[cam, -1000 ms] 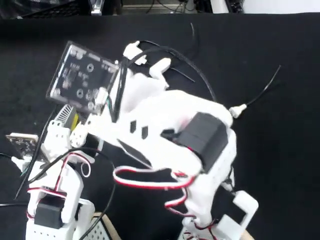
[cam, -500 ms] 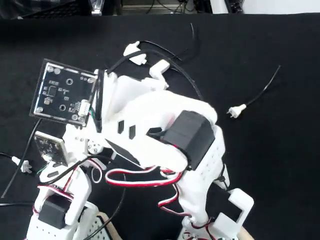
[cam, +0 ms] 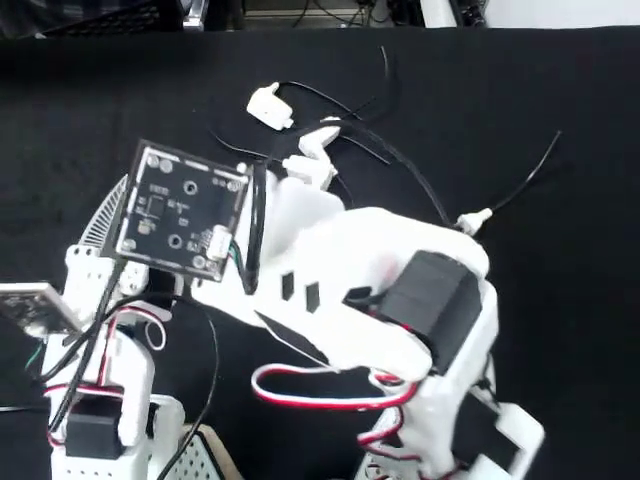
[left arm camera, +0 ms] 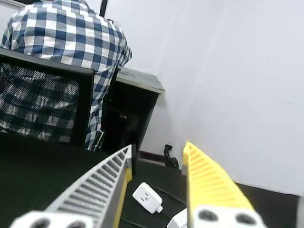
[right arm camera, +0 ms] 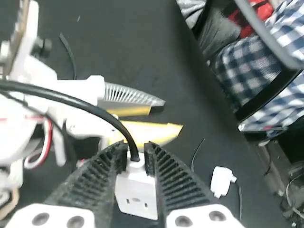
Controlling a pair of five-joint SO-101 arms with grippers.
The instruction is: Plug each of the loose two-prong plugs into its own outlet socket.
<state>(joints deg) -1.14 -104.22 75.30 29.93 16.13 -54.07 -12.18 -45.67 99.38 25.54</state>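
My right gripper [right arm camera: 135, 149] is shut on a white outlet socket [right arm camera: 137, 192] with a black cord rising from between its black ribbed fingers. In the high view this socket [cam: 305, 168] is hidden under the right arm's camera board. My left gripper [left arm camera: 157, 148] stands open, grey and yellow fingers apart with nothing between them; it shows beyond the held socket as the left gripper [right arm camera: 142, 116]. A second white socket [cam: 265, 103] lies farther back on the black cloth. A loose two-prong plug [cam: 475, 218] with a thin black cord lies to the right.
Black cords [cam: 390, 150] loop across the cloth between the sockets and the plug. A small white socket [right arm camera: 221, 180] lies past the held one. The right arm's camera board [cam: 180, 210] hangs over the left arm. A chair and a person in a checked shirt [left arm camera: 71, 42] are behind the table.
The right arm's wrist swung left, then back to the right and lower, with the socket still held. The left arm's wrist shifted right, then back left. The loose plug stayed put.
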